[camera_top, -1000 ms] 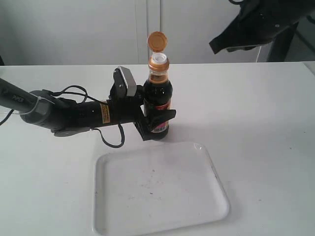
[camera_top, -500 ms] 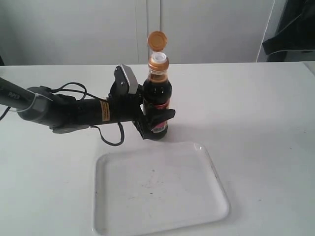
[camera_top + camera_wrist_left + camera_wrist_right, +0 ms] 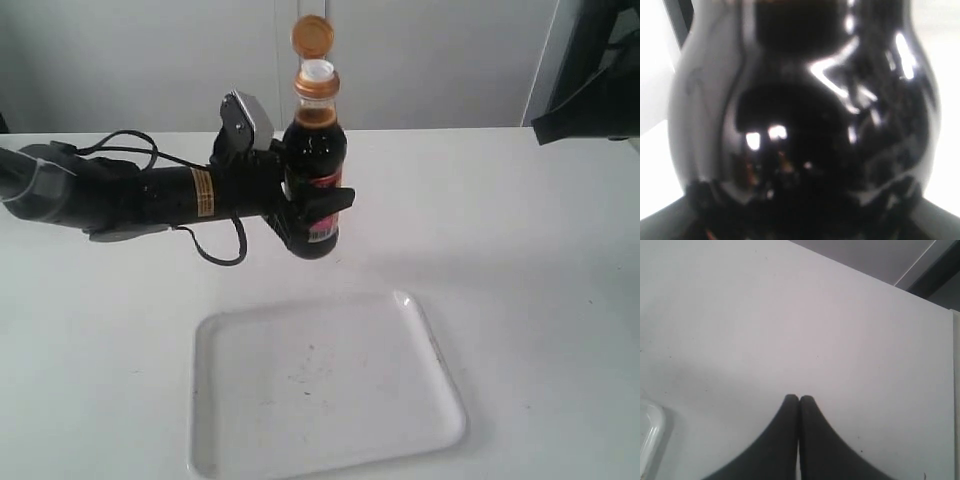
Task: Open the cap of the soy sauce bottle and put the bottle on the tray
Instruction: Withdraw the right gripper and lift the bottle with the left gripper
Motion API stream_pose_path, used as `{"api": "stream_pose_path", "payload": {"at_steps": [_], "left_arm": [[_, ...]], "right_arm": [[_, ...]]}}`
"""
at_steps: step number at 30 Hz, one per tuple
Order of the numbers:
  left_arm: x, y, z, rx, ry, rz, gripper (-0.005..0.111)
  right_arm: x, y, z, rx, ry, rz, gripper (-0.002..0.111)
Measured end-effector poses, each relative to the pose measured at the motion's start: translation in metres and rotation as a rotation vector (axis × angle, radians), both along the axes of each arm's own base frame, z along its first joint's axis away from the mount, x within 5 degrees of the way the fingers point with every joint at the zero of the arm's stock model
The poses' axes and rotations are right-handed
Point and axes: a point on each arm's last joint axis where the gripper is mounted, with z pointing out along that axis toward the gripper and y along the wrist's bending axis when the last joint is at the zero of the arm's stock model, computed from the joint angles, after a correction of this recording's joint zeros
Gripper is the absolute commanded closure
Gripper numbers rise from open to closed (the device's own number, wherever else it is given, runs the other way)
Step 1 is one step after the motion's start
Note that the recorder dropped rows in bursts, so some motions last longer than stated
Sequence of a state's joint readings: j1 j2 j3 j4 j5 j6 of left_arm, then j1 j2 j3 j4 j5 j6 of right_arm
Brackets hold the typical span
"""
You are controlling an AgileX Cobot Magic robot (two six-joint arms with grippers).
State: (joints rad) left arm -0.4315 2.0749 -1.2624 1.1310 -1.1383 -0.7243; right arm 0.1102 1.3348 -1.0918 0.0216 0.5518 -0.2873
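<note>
Exterior view is showing my left gripper (image 3: 312,215) clamping the small clear plastic soy sauce bottle (image 3: 318,165) of dark liquid around its lower body, across the pink and red label. The jaws are standing fairly wide because the bottle's belly is filling them. The bottle is standing upright and seems to be hanging just clear of the white table (image 3: 520,230), beyond the far edge of the flat white rectangular plastic tray (image 3: 330,400) and not yet over it. Its round orange-gold flip-top cap (image 3: 311,34) is tipping back on its hinge, leaving the white pour spout (image 3: 316,70) bare. I am judging the bottle as nearly full, so fairly heavy for its size, with smooth glossy walls that could slip and might give under a hard squeeze. With the spout open, any tilt is risking a spill. The wide lower body, where I am gripping now, is looking like the steadiest place to hold. Left wrist view is filling with the bottle's shiny black belly (image 3: 800,125), close against the camera. My right gripper (image 3: 799,405) is pressing its fingertips together on nothing, hovering over the table well apart from the bottle.
</note>
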Motion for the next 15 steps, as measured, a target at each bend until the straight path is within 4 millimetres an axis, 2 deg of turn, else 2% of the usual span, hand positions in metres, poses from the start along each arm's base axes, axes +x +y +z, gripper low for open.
{"api": "stream_pose_path", "payload": {"at_steps": [6, 15], "left_arm": [[-0.014, 0.006, 0.019, -0.014, -0.017, 0.001, 0.107], [-0.037, 0.017, 0.025, -0.003, 0.001, 0.003, 0.107]], "right_arm": [[0.000, 0.000, -0.002, 0.000, -0.002, 0.000, 0.108], [0.000, 0.000, -0.001, 0.001, -0.006, 0.000, 0.108]]}}
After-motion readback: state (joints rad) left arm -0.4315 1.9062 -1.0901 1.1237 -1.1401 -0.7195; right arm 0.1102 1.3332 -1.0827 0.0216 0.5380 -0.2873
